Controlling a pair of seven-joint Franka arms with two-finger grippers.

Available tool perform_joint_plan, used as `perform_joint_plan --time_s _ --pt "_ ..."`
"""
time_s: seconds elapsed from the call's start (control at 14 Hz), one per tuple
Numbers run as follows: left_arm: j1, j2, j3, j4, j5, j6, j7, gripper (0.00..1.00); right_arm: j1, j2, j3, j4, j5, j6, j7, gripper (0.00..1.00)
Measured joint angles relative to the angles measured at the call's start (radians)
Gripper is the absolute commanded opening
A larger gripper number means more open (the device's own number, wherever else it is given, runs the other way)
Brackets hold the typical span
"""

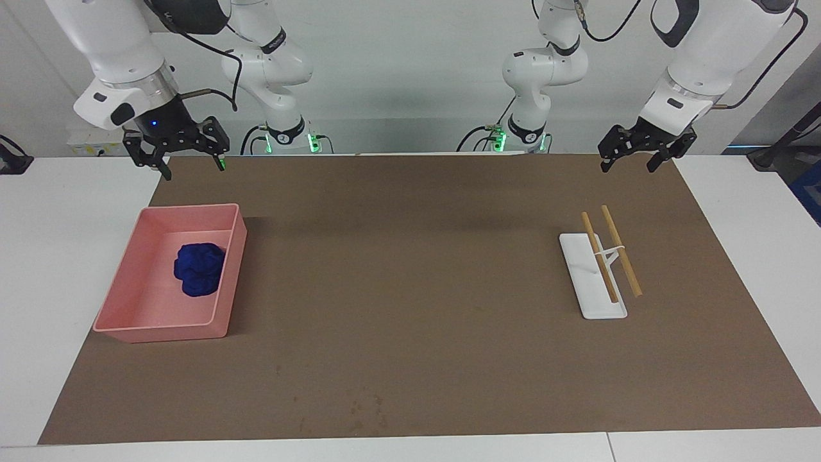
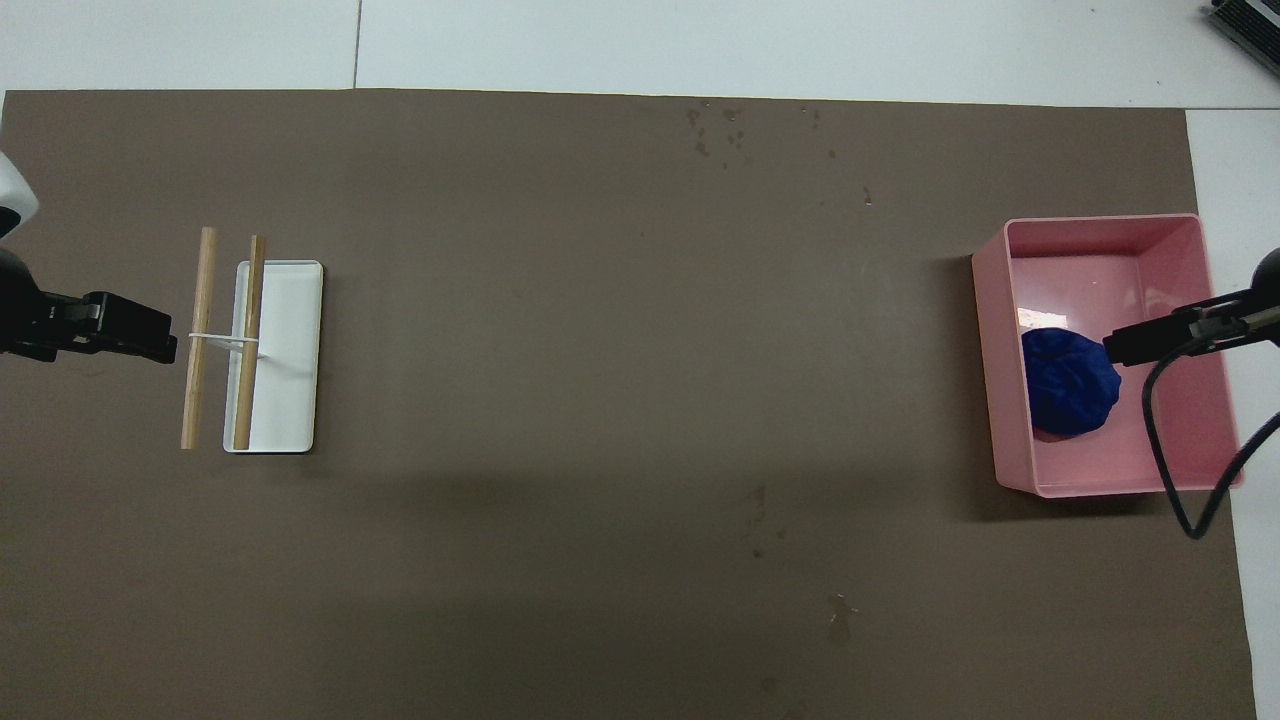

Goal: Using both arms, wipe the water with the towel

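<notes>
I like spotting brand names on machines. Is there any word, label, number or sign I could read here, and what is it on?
None can be read.
Arm bases: small round badges, too small to read.
Pink bin, towel, white tray, sticks: no markings show.
</notes>
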Motion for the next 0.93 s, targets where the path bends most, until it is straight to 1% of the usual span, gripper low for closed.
perform_joint_plan --time_s 0.5,0.93 --pt "0.0 0.0 0.0 0.0 0.0 0.0 0.0 1.0 0.003 0.015 -0.001 0.01 0.0 0.0 0.005 1.0" --pt "0.0 0.0 0.0 0.0 0.0 0.0 0.0 1.0 0.003 0.016 0.0 0.012 0.0 0.0 0.058 1.0"
